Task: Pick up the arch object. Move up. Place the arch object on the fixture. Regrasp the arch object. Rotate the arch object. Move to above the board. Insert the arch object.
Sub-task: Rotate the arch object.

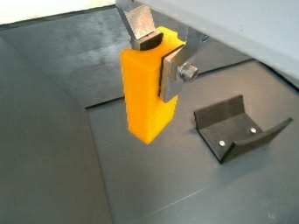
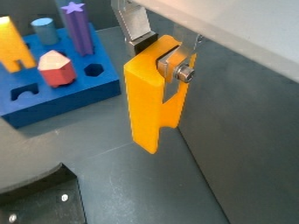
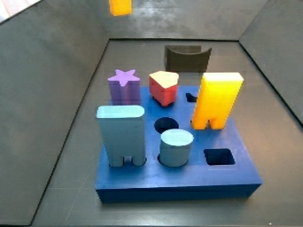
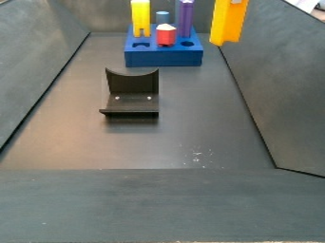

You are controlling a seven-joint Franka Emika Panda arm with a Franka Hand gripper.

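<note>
The gripper (image 1: pixel 162 57) is pinching the arch (image 1: pixel 151 92) near its upper end, one silver finger (image 1: pixel 174 70) flat against a side face and the opposite finger (image 2: pixel 138 24) behind the top edge. The arch hangs roughly upright and is clear of every surface in both wrist views. In a side view it appears high above the floor (image 4: pixel 191 133), at the top edge of the picture (image 4: pixel 229 21); in the other side view only its lower tip shows (image 3: pixel 120 7).

The fixture (image 1: pixel 237 127) stands on the floor below and to one side, with nothing on it. In a side view it lies between the camera and the board (image 4: pixel 162 52), well apart from both the arch and the board.

The board (image 2: pixel 52 96) carries other blocks; at least two holes (image 3: pixel 221 158) are open.

Task status, as judged:
- Pick-up: done.
- Move up: done or nearly done.
- Placement on the fixture: not yet done.
- Regrasp, rotation, transfer above the board, insertion: all remain.
</note>
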